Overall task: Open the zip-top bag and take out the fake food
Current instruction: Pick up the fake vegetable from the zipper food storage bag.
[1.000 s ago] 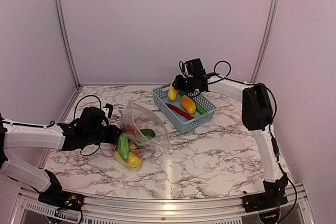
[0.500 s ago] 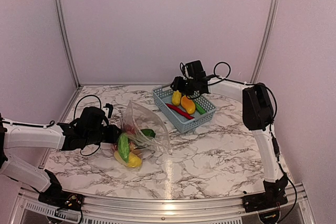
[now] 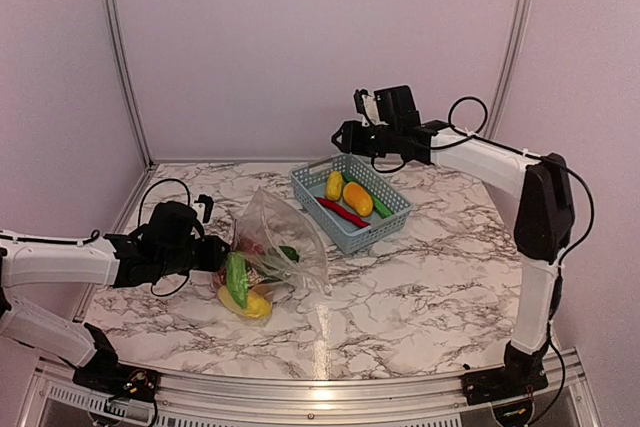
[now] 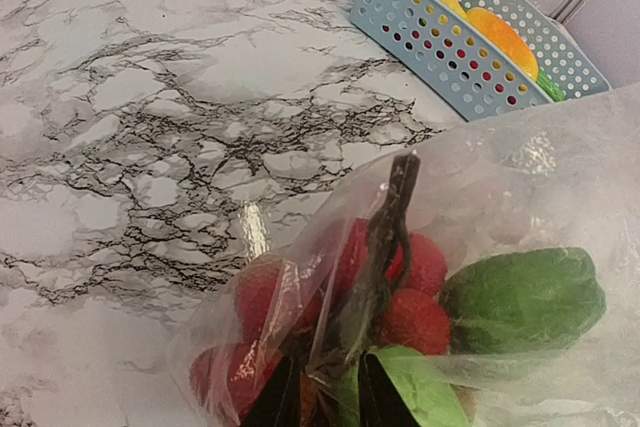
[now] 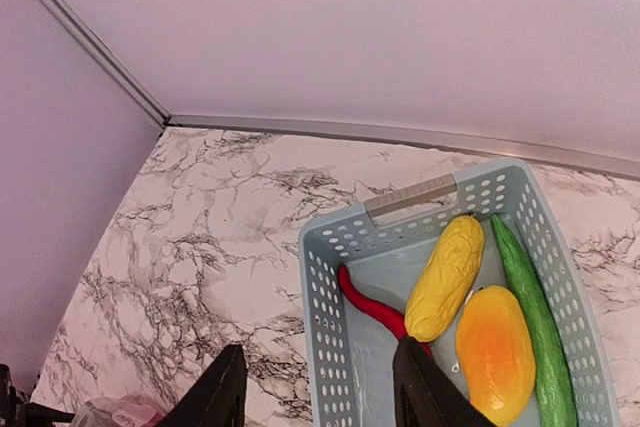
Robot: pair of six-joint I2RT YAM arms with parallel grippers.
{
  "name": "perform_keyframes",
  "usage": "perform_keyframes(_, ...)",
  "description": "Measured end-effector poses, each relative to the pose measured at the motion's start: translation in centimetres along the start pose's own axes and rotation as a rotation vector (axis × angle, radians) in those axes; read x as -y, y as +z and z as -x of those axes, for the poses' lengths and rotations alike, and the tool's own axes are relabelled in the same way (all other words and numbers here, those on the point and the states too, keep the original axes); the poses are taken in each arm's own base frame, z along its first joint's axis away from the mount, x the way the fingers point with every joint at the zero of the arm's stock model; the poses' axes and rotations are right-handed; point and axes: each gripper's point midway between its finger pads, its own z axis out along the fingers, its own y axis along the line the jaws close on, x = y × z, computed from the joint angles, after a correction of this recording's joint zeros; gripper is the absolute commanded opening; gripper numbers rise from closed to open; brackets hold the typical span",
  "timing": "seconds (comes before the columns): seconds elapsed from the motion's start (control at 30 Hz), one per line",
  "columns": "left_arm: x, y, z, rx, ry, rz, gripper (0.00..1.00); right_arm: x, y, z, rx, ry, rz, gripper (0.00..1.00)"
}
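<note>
The clear zip-top bag (image 3: 283, 237) lies left of centre, its mouth raised toward the basket. Inside it is fake food: a green cucumber (image 3: 236, 280), a yellow piece (image 3: 256, 305), red fruits (image 4: 412, 319) and a green leafy piece (image 4: 520, 297). My left gripper (image 3: 216, 253) is shut on the bag's left edge; in the left wrist view crinkled plastic sits between its fingertips (image 4: 268, 402). My right gripper (image 3: 346, 135) hangs open and empty above the basket's far corner. In the right wrist view, the right gripper (image 5: 320, 397) has nothing between its fingers.
A blue-grey lattice basket (image 3: 345, 238) stands at the back right of the marble table. It holds yellow corn (image 5: 445, 277), an orange mango (image 5: 495, 352), a green cucumber (image 5: 537, 319) and a red chili (image 5: 368, 301). Walls close in behind and at both sides.
The right gripper let the yellow corn go into the basket, then rose up and back from it. The left gripper and the bag stayed where they were.
</note>
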Motion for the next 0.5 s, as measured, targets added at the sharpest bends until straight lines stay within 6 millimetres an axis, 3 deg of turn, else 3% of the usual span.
perform_keyframes(0.17,-0.1,-0.4,0.5,0.021,-0.007,0.005,0.22,-3.2,-3.6,-0.6,0.0,-0.076,0.051,0.39)
perform_keyframes(0.5,-0.3,-0.5,0.2,0.018,-0.026,0.01,0.22,-8.9,-9.6,-7.1,-0.122,-0.24,0.172,0.35)
